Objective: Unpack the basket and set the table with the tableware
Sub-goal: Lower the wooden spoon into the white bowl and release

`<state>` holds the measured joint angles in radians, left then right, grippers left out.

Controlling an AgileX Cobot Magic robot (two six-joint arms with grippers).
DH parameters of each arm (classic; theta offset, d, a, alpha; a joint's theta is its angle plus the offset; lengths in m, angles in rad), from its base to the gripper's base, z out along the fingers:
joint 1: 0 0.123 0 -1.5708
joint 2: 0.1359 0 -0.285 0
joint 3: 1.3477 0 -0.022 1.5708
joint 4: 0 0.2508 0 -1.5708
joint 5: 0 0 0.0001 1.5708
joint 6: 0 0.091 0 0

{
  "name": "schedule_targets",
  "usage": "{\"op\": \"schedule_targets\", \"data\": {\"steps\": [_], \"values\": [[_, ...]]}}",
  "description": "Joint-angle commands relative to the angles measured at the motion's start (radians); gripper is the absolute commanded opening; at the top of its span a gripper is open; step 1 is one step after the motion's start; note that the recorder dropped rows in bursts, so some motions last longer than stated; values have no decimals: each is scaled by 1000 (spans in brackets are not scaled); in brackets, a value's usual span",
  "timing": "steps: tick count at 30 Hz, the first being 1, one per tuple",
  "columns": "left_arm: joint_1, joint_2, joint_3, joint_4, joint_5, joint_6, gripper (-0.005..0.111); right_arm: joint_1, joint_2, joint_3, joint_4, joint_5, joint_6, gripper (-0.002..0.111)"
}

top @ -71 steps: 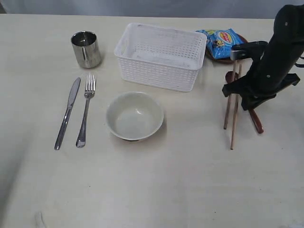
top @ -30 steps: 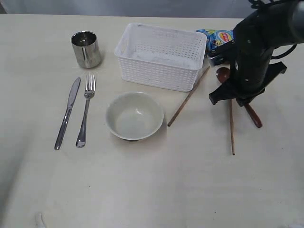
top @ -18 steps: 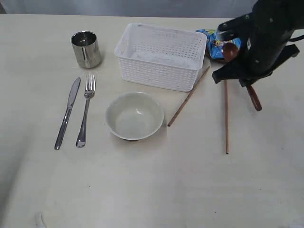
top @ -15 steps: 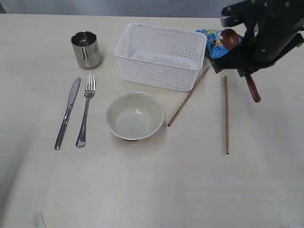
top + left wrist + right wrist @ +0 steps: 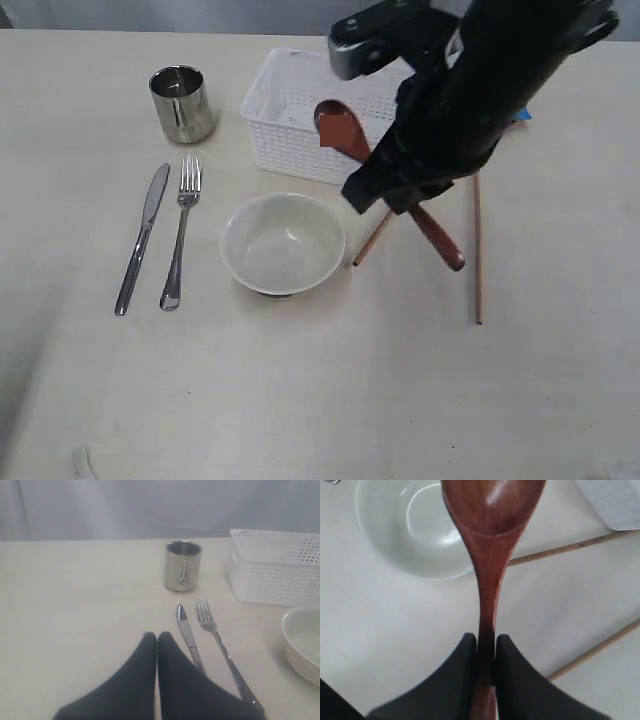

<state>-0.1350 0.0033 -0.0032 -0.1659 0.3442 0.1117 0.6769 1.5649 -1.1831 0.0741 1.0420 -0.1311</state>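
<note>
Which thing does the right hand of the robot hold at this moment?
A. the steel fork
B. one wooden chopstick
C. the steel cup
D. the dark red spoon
D: in the right wrist view the right hand is closed on the handle of the dark red spoon, and the exterior view shows this spoon lifted off the table.
</note>
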Motion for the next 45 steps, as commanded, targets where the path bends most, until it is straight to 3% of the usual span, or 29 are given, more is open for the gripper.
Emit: {"op": "schedule_targets", "data": {"steps": [1,12,21,23,25,28,34,39,45], "values": [[-8,-3,3,0,-2,-1,0,70,99,-31,8,55,4,-1],[-8,-3,3,2,-2,-1,0,116,372,-265,4,179,60,0],[-8,-3,3,2,-2,-1,0,116,420,-294,-4,179,65,0],[-8,-3,3,2,-2,-1,0,116,420,-294,-7,179,65,6],[-8,-3,3,2,-2,-1,0,116,420,-294,-7,179,65,22],[-8,-3,3,2,-2,-1,0,116,414,-294,-7,179,65,37],[-8,-3,3,2,-2,-1,0,112,324,-294,-44,179,65,40],[-8,-3,3,2,-2,-1,0,39,235,-294,-91,179,92,40],[-8,-3,3,2,-2,-1,0,-148,188,-292,-93,179,137,40]]}}
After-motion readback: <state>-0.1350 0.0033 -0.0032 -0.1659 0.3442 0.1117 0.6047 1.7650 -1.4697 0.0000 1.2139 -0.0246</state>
